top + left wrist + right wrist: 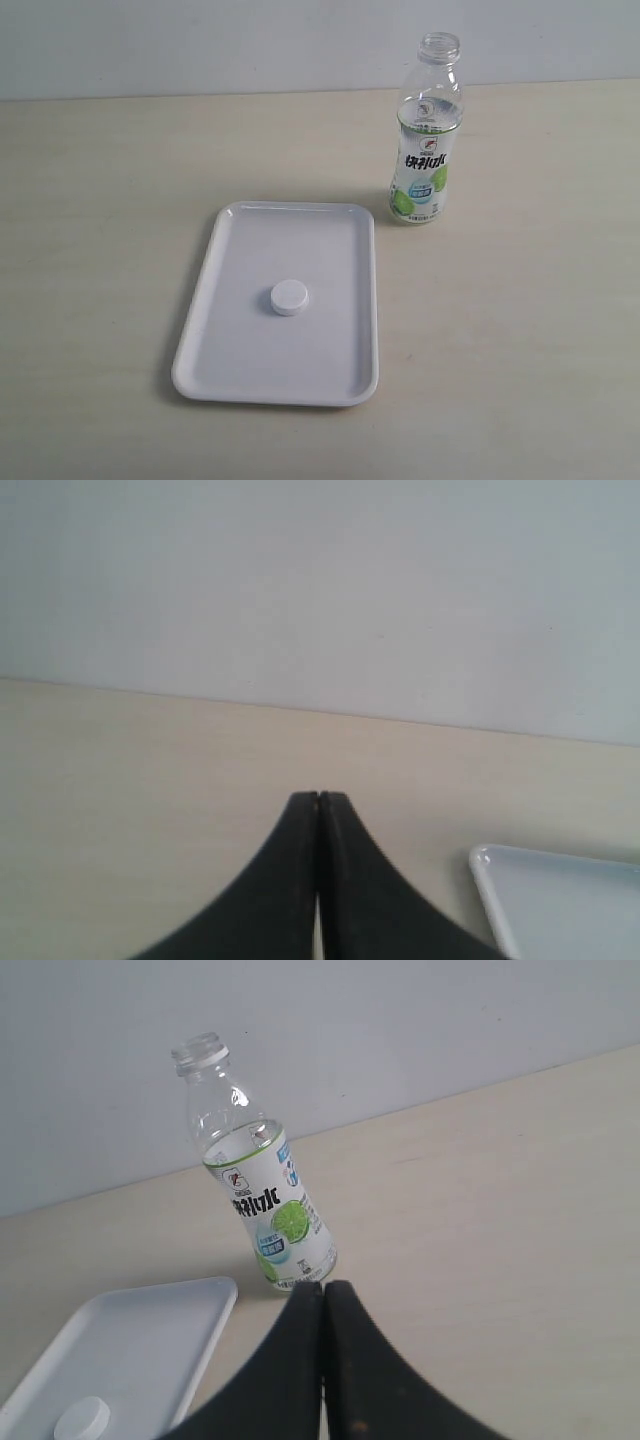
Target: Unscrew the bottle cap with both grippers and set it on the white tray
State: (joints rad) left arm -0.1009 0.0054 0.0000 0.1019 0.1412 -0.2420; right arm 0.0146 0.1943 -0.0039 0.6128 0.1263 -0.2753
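The white bottle cap (289, 297) lies flat near the middle of the white tray (230, 370); in the right wrist view the cap (82, 1419) shows at the tray's (150, 1330) near end. The clear bottle (427, 140) with its green-and-white label stands upright and uncapped on the table beyond the tray's far right corner. My right gripper (324, 1287) is shut and empty, short of the bottle (262, 1195). My left gripper (319, 798) is shut and empty over bare table, with a tray corner (500, 875) to one side. Neither gripper appears in the exterior view.
A pale wooden tabletop (520, 350) stretches around the tray and bottle. A plain light wall (200, 40) rises behind the table's far edge.
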